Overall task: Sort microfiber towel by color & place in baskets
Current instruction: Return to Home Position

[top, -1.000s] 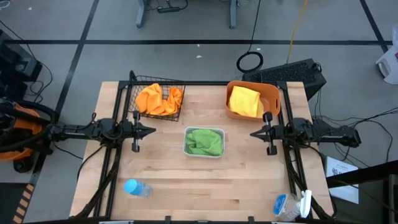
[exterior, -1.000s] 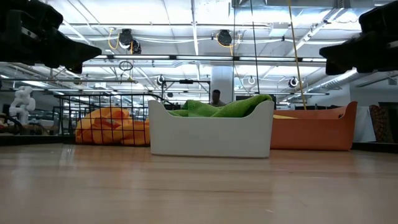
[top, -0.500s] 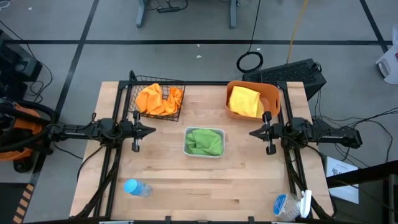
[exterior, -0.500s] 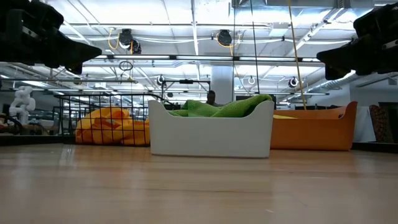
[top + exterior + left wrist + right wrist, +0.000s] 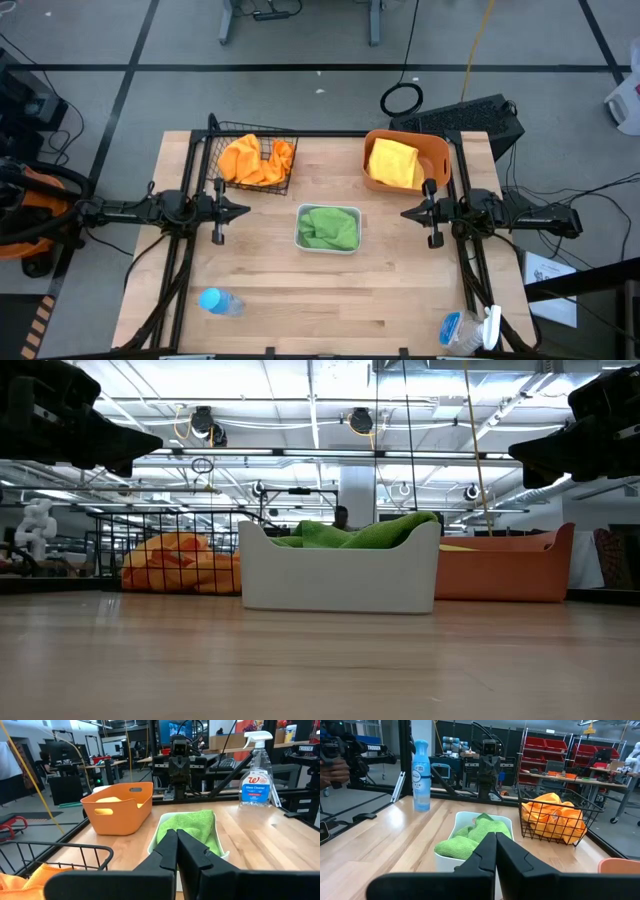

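Observation:
Orange towels (image 5: 258, 160) lie bunched in the black wire-mesh basket (image 5: 218, 140) at the far left. Yellow towels (image 5: 393, 162) lie in the orange tub (image 5: 440, 152) at the far right. Green towels (image 5: 328, 228) lie in the white tray (image 5: 300, 222) at the table's middle. My left gripper (image 5: 246, 210) is shut and empty, raised at the table's left, pointing toward the tray. My right gripper (image 5: 404, 214) is shut and empty, raised at the table's right, pointing toward the tray. The wrist views show each pair of fingers closed together, the left gripper (image 5: 176, 840) and the right gripper (image 5: 495, 842).
A blue-capped plastic bottle (image 5: 220, 301) lies near the table's near left corner. A spray bottle (image 5: 470, 330) lies at the near right corner. Bare wood lies in front of the tray. A person's hand (image 5: 335, 767) shows in the room beyond the table.
My right gripper has moved slightly toward the table's left edge, still shut. The towels and containers have stayed in place.

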